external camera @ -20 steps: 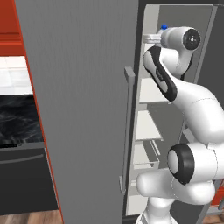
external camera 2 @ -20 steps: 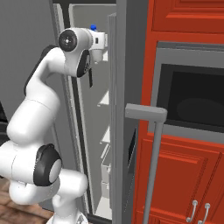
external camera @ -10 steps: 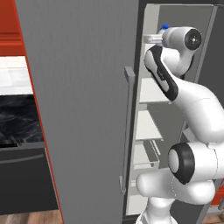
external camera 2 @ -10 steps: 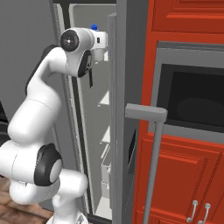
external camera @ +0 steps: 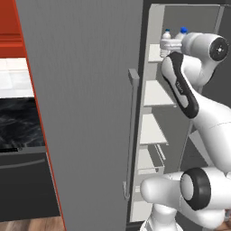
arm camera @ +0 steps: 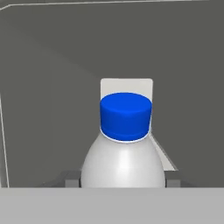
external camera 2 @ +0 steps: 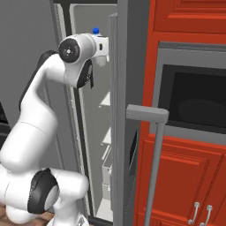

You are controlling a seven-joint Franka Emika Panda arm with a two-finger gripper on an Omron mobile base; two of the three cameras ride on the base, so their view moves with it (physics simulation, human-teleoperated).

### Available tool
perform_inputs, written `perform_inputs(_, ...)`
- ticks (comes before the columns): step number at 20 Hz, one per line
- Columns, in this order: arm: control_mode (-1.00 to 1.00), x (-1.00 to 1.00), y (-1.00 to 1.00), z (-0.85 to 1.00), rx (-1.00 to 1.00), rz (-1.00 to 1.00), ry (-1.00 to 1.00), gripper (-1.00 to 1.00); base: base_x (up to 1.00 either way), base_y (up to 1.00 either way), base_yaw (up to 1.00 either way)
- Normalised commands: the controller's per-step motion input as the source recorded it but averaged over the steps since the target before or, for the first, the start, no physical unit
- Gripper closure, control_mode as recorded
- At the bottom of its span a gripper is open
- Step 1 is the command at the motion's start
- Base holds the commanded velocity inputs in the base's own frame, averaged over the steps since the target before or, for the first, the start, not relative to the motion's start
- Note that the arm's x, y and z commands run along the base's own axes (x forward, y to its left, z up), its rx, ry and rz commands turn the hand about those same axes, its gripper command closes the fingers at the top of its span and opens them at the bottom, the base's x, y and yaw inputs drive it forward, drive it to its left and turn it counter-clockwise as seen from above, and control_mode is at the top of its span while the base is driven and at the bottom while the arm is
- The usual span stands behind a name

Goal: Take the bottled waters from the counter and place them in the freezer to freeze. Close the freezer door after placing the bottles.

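My gripper (arm camera: 122,178) is shut on a white bottled water (arm camera: 124,144) with a blue cap, held upright deep inside the open freezer (external camera: 158,94). In the left base view the gripper (external camera: 168,43) hovers over the top white shelf, with a bottle top (external camera: 166,34) at its tip. A second, whitish cap (external camera: 182,30) pokes up just behind the hand. The right base view has one blue cap (external camera 2: 96,30) above the hand. The freezer door (external camera: 90,113) stands wide open on the right, its bar handle (external camera: 131,135) facing me. The black counter (external camera: 18,126) lies far left.
White shelves (external camera: 151,128) step down inside the freezer below the hand. The fridge's other door (external camera 2: 121,132) with its bar handle (external camera 2: 154,159) stands left of the opening. A black built-in oven (external camera 2: 194,101) and red cabinet fronts (external camera 2: 185,185) lie further right.
The hand with the bottle has sunk slightly toward the top shelf and drawn back a little toward the freezer's opening. The door has not moved.
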Motion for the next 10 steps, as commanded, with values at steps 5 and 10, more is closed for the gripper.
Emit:
perform_inputs(5,-1.00,-0.03,0.00,-0.23,0.00,0.00,0.03,1.00,0.00,0.00,0.00)
perform_inputs(10,-1.00,-0.01,-0.03,-0.36,0.00,0.00,0.07,1.00,0.00,0.00,0.00)
